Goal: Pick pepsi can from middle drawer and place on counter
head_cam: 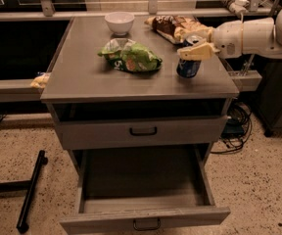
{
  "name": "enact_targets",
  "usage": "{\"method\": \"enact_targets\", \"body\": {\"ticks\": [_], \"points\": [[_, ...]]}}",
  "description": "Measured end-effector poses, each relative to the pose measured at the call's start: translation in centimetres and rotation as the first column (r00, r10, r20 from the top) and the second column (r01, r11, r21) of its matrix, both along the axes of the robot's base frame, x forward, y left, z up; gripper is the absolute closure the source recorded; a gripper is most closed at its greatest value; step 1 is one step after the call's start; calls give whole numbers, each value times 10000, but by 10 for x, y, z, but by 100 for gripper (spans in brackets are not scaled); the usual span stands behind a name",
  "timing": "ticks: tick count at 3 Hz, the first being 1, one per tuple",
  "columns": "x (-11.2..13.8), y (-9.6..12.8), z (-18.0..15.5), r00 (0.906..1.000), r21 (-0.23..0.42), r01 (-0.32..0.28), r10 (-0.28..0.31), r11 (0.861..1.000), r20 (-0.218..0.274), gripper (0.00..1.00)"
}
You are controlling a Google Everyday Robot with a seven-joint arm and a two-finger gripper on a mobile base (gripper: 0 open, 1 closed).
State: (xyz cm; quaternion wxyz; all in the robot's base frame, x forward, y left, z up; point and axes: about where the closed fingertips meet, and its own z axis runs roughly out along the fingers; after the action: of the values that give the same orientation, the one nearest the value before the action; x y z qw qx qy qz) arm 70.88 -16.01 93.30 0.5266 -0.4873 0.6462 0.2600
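Fingers of the gripper clasp the pepsi can at the right of the counter, upper right of frame. The middle drawer stands open.

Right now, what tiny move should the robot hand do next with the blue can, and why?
Probably set it down and let go. The gripper is shut on the top of the pepsi can, which stands upright at the right side of the counter, clear of the green bag. The middle drawer hangs open and empty, so only the release seems left.
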Motion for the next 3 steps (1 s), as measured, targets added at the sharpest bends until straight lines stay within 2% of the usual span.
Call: {"method": "enact_targets", "body": {"ticks": [1, 2, 3], "points": [[-3, 2, -18, 9991, -43, -59, 57, 10000, -419, 100], [-7, 8, -25, 9979, -150, -265, 255, 9995, -593, 100], [-7, 8, -25, 9979, -149, -265, 256, 9995, -593, 81]]}}
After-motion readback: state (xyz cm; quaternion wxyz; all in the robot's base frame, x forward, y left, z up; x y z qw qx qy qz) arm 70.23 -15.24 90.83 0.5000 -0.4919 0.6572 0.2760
